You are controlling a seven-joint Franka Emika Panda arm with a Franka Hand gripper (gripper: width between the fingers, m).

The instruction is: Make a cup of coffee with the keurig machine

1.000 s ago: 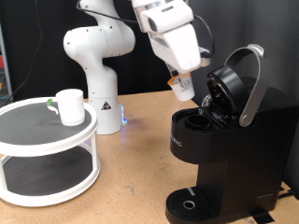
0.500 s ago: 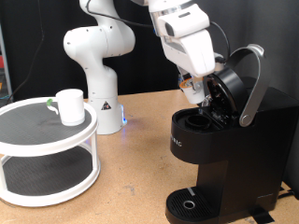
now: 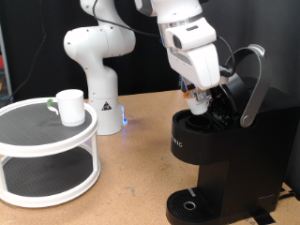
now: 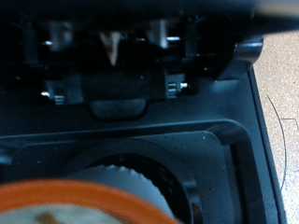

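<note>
One second has carried the gripper (image 3: pixel 199 99), clamped on a white pod (image 3: pixel 198 105), down over the open keurig machine's (image 3: pixel 225 150) chamber, loading underway.

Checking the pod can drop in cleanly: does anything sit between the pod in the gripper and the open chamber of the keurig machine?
Nothing visible does. The gripper holds the pod just over the keurig machine, whose lid is raised. The wrist view shows the round chamber open beneath the pod, with nothing across it.
</note>
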